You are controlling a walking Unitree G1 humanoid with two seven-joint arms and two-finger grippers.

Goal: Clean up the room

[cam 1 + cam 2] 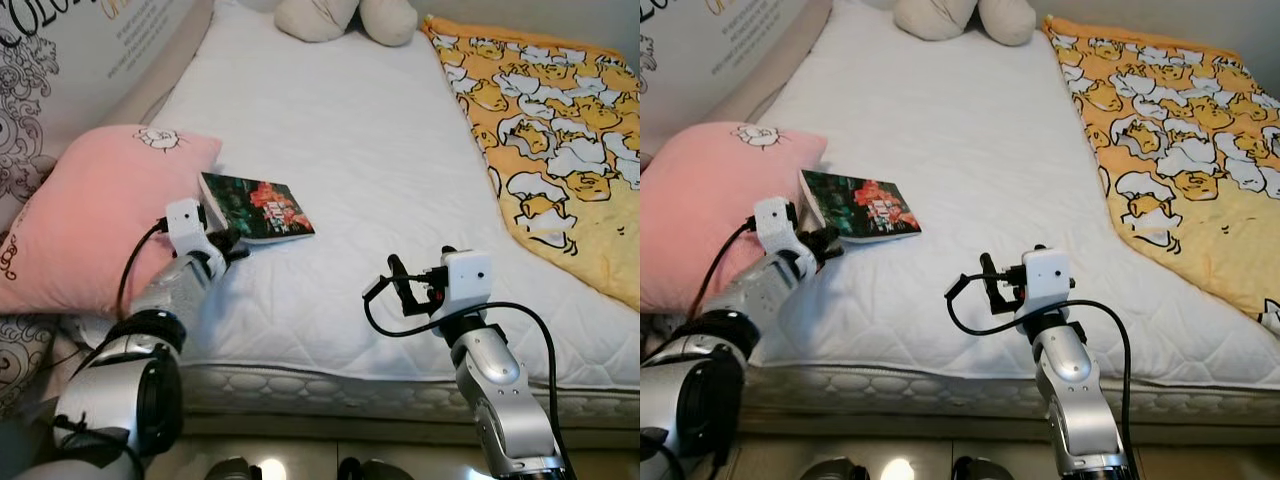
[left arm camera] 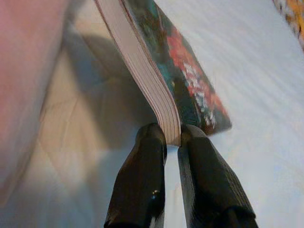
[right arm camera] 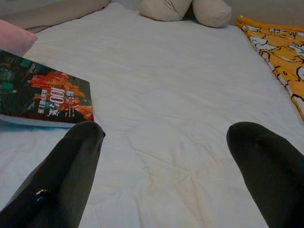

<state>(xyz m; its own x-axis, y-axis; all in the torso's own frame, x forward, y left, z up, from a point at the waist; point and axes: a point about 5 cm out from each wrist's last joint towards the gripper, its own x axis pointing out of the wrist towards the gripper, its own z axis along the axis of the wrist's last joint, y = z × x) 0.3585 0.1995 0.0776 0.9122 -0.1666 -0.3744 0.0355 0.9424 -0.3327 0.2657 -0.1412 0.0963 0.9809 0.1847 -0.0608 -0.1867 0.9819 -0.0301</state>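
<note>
Left gripper point(image 2: 172, 137) pinches the near corner of a glossy paperback book point(image 1: 262, 206), tilted up off the quilted white mattress point(image 1: 380, 170) beside a soft pink pillow point(image 1: 80, 215). Right gripper point(image 3: 164, 135) hovers over the mattress, fingers spread. Orange patterned blanket point(image 1: 555, 130) alongside.

Even, bright, diffuse light on the white mattress point(image 1: 350, 150); head views sharp, with glare on the floor at the bottom edge. Left wrist view: soft focus, the book point(image 2: 166, 80) casting a broad shadow. Right wrist view: near fingers point(image 3: 71, 166) blurred.
</note>
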